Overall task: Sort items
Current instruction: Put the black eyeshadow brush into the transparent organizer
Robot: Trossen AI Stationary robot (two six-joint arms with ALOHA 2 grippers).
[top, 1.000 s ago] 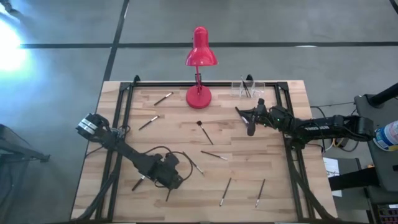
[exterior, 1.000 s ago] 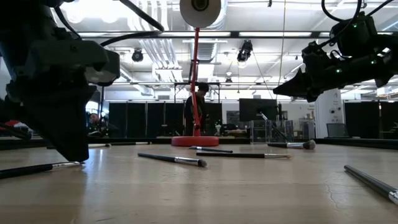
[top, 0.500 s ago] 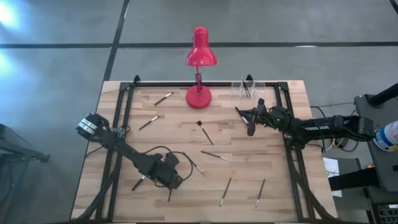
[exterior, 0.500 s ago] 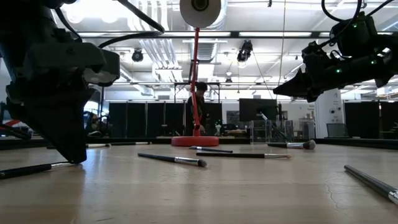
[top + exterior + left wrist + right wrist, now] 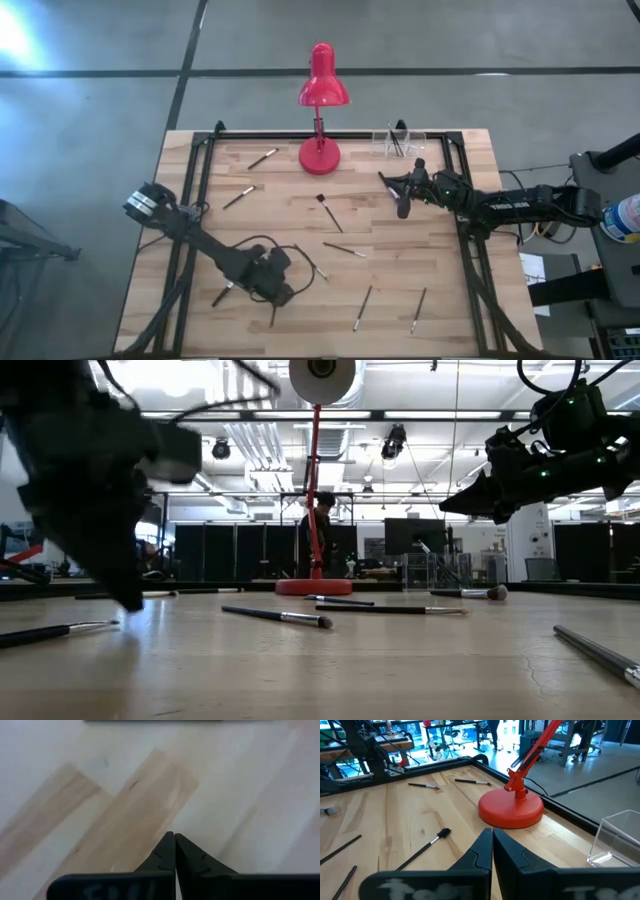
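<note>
My left jaws (image 5: 174,851) have just snapped fully closed over bare desk (image 5: 150,800), with nothing between them: a missed grab, so sorting hasn't advanced. The nearest brush (image 5: 224,293) lies just beside them at the desk's front-left, long axis diagonal; I can't tell which end has bristles. My right jaws (image 5: 492,850) hang closed and empty near the lamp (image 5: 322,90).

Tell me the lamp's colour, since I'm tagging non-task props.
Red: shade, stem and round base alike. The lamp shows best in the high view.

arms: black, jointed | cables: black, looping | wrist markings: blurred, perhaps lettering
</note>
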